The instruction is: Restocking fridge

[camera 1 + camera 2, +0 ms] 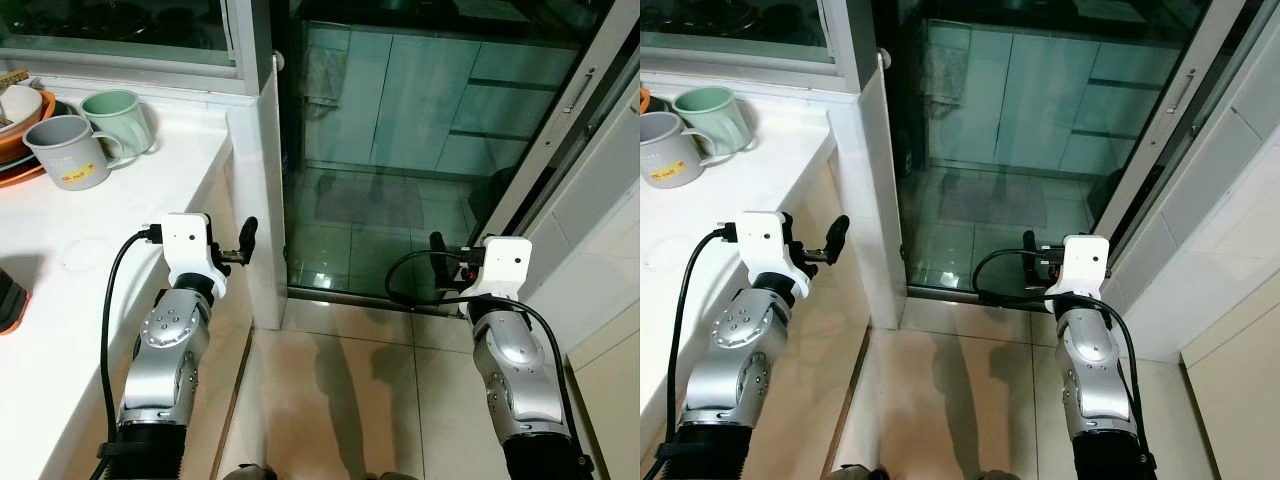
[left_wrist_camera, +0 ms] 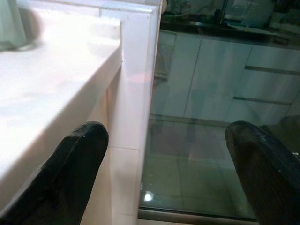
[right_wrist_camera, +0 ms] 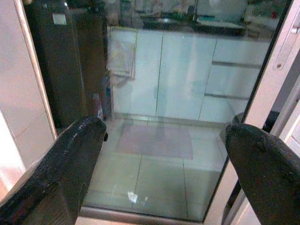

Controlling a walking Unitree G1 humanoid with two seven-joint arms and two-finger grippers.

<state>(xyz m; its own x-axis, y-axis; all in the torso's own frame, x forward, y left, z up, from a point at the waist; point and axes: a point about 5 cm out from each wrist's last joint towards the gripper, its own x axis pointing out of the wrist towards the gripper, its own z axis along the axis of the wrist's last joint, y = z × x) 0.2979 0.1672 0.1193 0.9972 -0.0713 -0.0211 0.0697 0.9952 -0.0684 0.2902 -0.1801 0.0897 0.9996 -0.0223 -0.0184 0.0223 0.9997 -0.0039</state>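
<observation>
Item: we carry left hand (image 1: 247, 240) and right hand (image 1: 437, 250) spread, empty; glass door (image 1: 400, 150) ahead; advise against walking through.

A white counter (image 1: 120, 220) runs along the robot's left, ending at a white post (image 1: 262, 180). Far back on the counter stand a grey mug (image 1: 65, 150) and a green mug (image 1: 117, 120), touching, with orange bowls (image 1: 22, 125) stacked just beside the grey one. The left gripper (image 1: 245, 238) hangs off the counter's front edge, close to the post, one black finger showing. Past the post a glass door (image 1: 400, 140) shows pale cabinets (image 1: 440, 100) and a mat (image 1: 370, 198) on the tiles. The right gripper (image 1: 438, 250) is held low before the door's sill (image 1: 375, 298), well apart from the counter.
</observation>
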